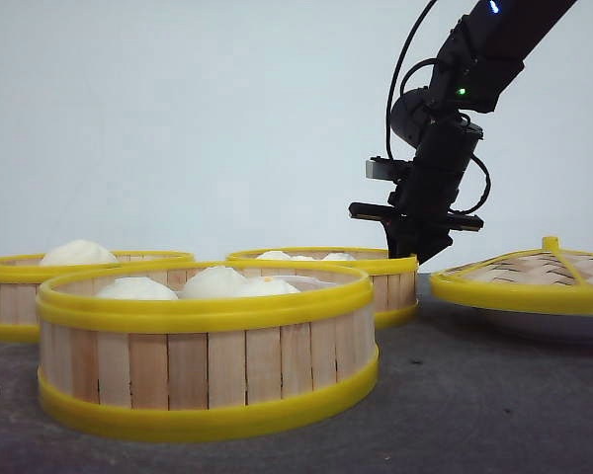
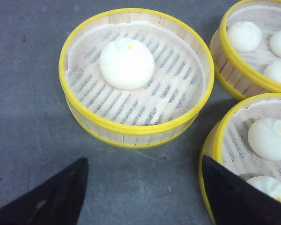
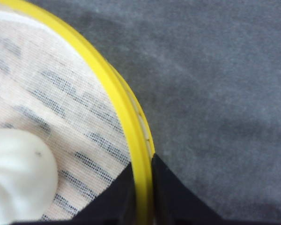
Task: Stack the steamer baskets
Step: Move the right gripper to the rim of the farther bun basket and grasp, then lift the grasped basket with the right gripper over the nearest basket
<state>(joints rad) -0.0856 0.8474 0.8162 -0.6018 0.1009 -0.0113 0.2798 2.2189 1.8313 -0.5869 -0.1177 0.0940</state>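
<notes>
Three steamer baskets with buns stand on the dark table: one close in front (image 1: 208,346), one at the back left (image 1: 40,286), one at the back middle (image 1: 376,276). My right gripper (image 1: 413,252) reaches down onto the right rim of the back middle basket. In the right wrist view it (image 3: 143,187) is shut on that yellow rim (image 3: 117,93), one finger inside and one outside. My left gripper (image 2: 145,187) hangs open over bare table, with a one-bun basket (image 2: 136,75) ahead of it. Its one finger (image 2: 239,197) overlaps the rim of another basket (image 2: 225,136). A third basket (image 2: 253,42) lies beyond.
A domed woven lid with a yellow rim (image 1: 534,281) rests on a white plate (image 1: 553,326) at the right, close to the right arm. Grey table (image 1: 474,395) lies between the front basket and the plate.
</notes>
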